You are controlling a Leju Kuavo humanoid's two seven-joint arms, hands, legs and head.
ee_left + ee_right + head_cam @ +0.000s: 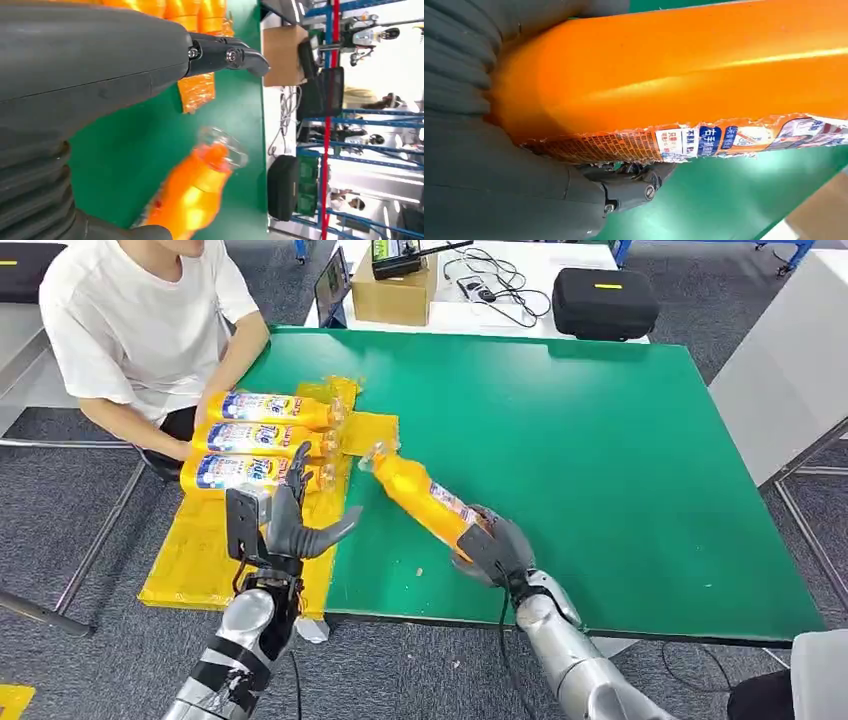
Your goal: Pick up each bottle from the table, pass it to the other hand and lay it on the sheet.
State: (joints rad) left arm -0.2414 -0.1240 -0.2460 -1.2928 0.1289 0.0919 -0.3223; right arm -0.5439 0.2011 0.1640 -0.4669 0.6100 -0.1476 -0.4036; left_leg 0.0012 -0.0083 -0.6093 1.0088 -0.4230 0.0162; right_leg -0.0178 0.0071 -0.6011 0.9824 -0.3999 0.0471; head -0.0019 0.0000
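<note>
My right hand (497, 548) grips the base of an orange bottle (425, 498) with a clear cap, held low over the green table (600, 460), cap pointing toward the sheet. In the right wrist view the bottle (684, 75) lies against my right hand (479, 165). My left hand (290, 525) is raised over the yellow sheet (215, 550), fingers apart and empty, a little to the left of the bottle. The left wrist view shows my left hand (90, 65) with the bottle (195, 190) beyond it. Three orange bottles (262, 440) lie side by side on the sheet.
A person in a white shirt (140, 320) sits at the table's left, hands on the laid bottles. A cardboard box (392, 290), cables and a black case (604, 302) stand on a white table behind. A white panel (790, 370) stands to the right.
</note>
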